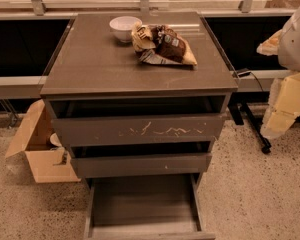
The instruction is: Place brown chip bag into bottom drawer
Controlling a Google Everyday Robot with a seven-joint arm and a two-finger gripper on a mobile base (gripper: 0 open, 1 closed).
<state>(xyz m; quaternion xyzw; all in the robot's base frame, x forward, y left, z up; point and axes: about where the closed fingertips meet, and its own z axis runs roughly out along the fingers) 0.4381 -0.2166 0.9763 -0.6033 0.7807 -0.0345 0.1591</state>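
Observation:
The brown chip bag point(165, 46) lies crumpled on the cabinet top point(115, 66), at the back right, with its cream ends spread out. It sits right next to a small white bowl point(124, 27). The bottom drawer point(142, 204) is pulled out at the foot of the cabinet, and its flat grey floor is bare. My arm comes in at the right edge of the view. The gripper point(284, 108) hangs beside the cabinet's right side, above top level, well apart from the bag and holding nothing that I can see.
The top drawer point(140, 129), with white scratches on its front, and the middle drawer point(140, 164) are each pulled out a little. An open tan cardboard box point(40, 154) stands on the floor to the left. A black wheeled leg point(255, 131) is on the right.

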